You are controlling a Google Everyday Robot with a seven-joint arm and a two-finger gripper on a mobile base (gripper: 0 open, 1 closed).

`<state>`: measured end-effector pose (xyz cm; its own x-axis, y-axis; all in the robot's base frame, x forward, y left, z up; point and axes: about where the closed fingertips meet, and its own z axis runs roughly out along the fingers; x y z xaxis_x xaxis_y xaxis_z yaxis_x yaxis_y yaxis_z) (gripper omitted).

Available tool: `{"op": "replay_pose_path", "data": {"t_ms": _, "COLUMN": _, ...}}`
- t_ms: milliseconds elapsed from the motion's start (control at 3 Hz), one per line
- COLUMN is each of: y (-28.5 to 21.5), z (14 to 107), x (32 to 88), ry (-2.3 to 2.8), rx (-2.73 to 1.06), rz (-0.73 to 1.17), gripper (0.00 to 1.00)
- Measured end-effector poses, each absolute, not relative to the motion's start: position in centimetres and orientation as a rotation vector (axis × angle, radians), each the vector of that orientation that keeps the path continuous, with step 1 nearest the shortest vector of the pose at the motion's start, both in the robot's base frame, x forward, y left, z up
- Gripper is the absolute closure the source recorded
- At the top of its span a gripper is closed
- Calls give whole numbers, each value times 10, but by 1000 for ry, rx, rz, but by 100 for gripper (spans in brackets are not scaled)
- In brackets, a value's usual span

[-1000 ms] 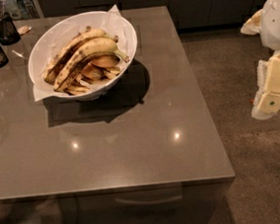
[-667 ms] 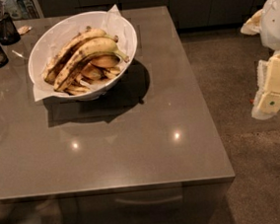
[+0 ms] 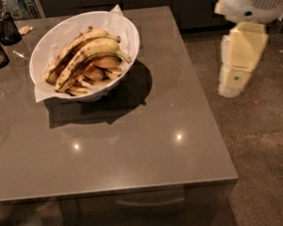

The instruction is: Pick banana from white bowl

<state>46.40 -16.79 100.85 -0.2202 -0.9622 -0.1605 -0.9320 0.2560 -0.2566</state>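
The white bowl point(image 3: 72, 18) stands on the far left part of the grey surface point(image 3: 135, 155), well away from its near edge. White paper point(image 3: 118, 18) lines the bowl, and its corners come out over the rim. The banana point(image 3: 93, 50) lies in the bowl on top of the pile, long and curved, yellow with brown spots. Its dark-tipped stem points to the right side of the rim. Just behind it lies a darker long banana point(image 3: 75, 45), touching it, and under them are small stubby pieces point(image 3: 102, 65).

My arm point(image 3: 241, 55) hangs to the right of the surface, over the floor point(image 3: 269, 142) and well apart from the bowl. Only the white housing and the cream gripper show. My jaws are at its lower end, and they are wide open. Nothing of me touches the banana.

At the far left corner stands a dark cup point(image 3: 6, 28).
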Motion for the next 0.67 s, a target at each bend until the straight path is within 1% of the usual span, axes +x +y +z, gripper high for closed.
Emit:
{"op": "replay_pose_path", "data": {"t_ms": 333, "y": -96, "z": 1014, "x": 513, "ry": 2221, "rx": -1833, "rz": -277, "gripper": 0}}
{"op": "replay_pose_path", "data": {"t_ms": 667, "y": -88, "z": 1019, "x": 520, "ry": 2173, "rx": -1815, "rz": -273, "gripper": 0}}
